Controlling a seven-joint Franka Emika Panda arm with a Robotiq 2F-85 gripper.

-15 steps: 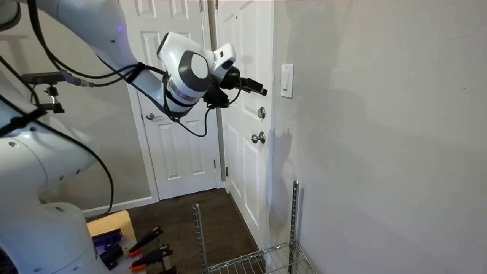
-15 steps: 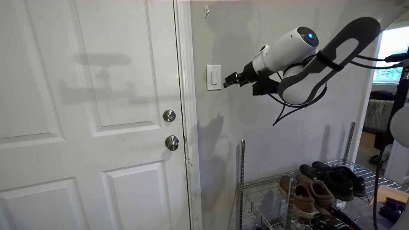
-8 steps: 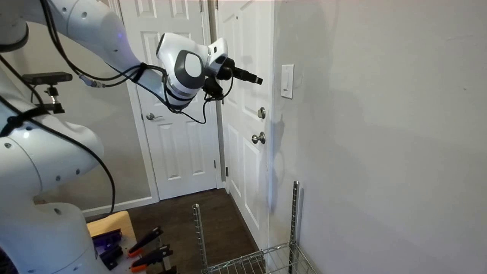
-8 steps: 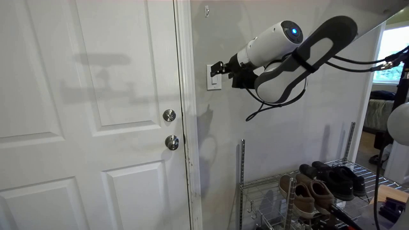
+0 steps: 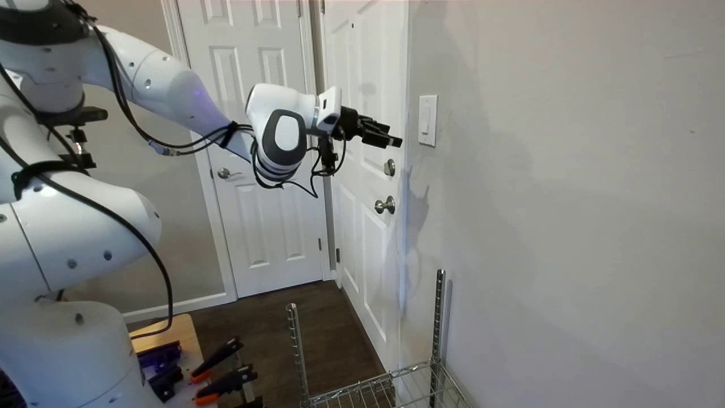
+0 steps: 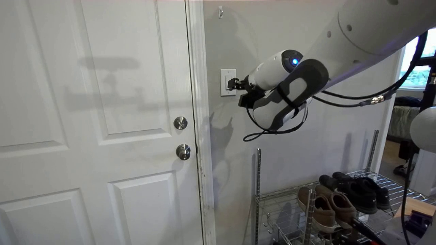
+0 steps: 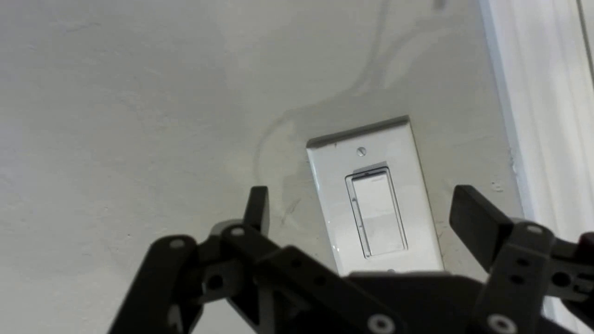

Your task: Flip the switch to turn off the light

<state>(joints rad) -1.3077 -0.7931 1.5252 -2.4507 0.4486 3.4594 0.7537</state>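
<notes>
Inside a home
2 white panelled doors (image 5: 362,215), a wire rack (image 6: 258,183) holding brown shoes (image 6: 344,209) and black shoes (image 6: 364,199).

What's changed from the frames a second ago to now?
The gripper rose, then dipped, shifting leftward in an exterior view from beside the switch to overlapping it. Its fingers, spread in the wrist view, hold nothing. The door and brown shoes stayed put.
</notes>
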